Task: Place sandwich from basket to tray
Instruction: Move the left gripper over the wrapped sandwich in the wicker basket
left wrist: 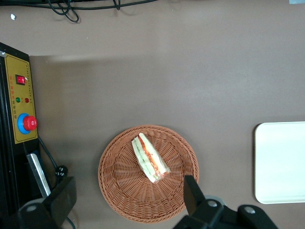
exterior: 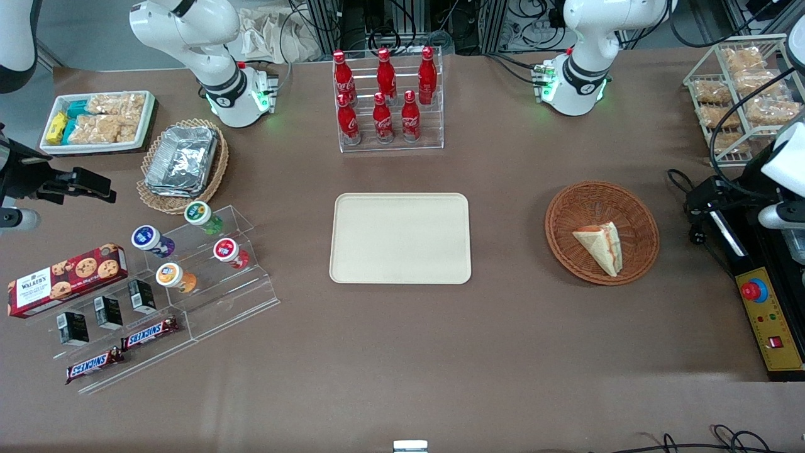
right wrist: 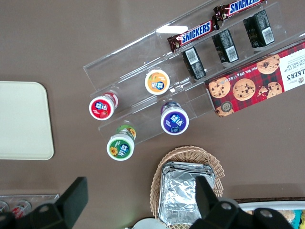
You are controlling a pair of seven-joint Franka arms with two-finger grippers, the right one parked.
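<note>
The sandwich (exterior: 600, 246) (left wrist: 149, 157), a pale bread wedge with red and green filling along its cut edge, lies in the reddish-brown wicker basket (exterior: 569, 207) (left wrist: 124, 191) toward the working arm's end of the table. The cream tray (exterior: 400, 238) (left wrist: 280, 162) lies flat and bare at the table's middle. My gripper (left wrist: 127, 198) hovers high above the basket, open wide with nothing between its fingers (left wrist: 193, 193). The sandwich sits well below it, untouched.
A black and yellow control box (exterior: 768, 318) (left wrist: 19, 124) with a red button stands beside the basket at the table's end. A rack of red bottles (exterior: 387, 100) stands farther from the camera than the tray. Snack displays (exterior: 188, 277) lie toward the parked arm's end.
</note>
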